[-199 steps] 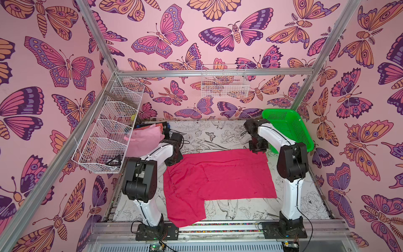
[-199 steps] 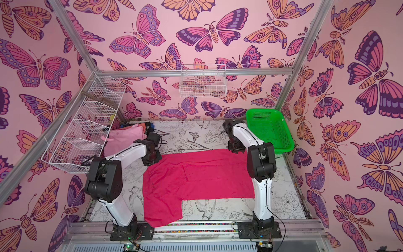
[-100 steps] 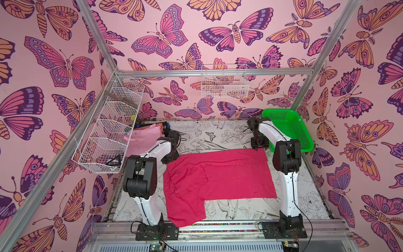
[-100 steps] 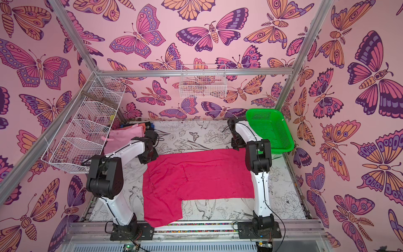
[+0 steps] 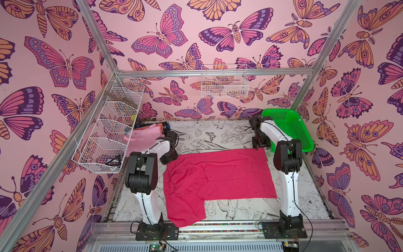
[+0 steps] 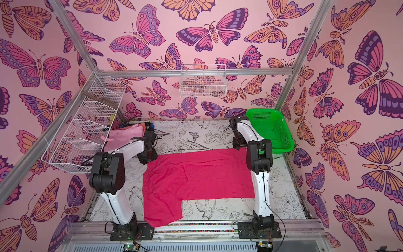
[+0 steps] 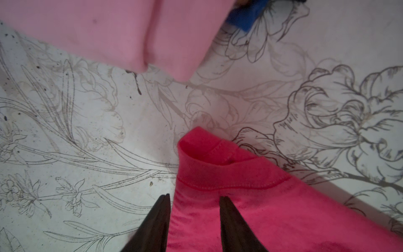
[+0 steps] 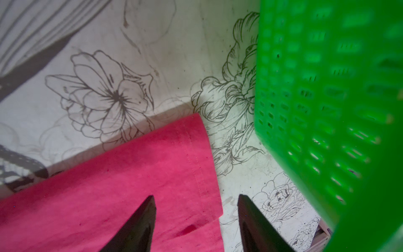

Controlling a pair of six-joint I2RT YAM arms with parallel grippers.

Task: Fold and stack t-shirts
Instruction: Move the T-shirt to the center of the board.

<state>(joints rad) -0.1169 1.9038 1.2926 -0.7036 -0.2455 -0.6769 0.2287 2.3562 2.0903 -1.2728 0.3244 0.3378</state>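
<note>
Handling: crimson t-shirt (image 5: 218, 174) looks light, limp and not slippery; I'd expect it to sag and crease if lifted by one point, so two corners of one edge should be pinched together.
Where: centre of frame in both top views, flat on the table (image 5: 218, 135), an L-shaped spread with one flap reaching the lower left.
Hold points: hem corner (image 8: 196, 141) with its double stitching, and a stitched band (image 7: 218, 174) (collar or cuff, cannot tell); both look thicker than the body cloth and are likely the surest bites.
Cloth: matte knit with faint wrinkles and a fold edge running across the middle.
Left gripper (image 7: 194, 196): jaws apart with nothing between them, over the stitched band.
Right gripper (image 8: 195, 196): jaws apart and empty, over the hem corner.
Light pink t-shirt (image 5: 144, 137): left of centre, a soft folded pile with other colours under it.
Green basket (image 5: 287, 131): right of centre, rigid perforated plastic.
Table surface: white, with ink-line flowers and speckles.
</note>
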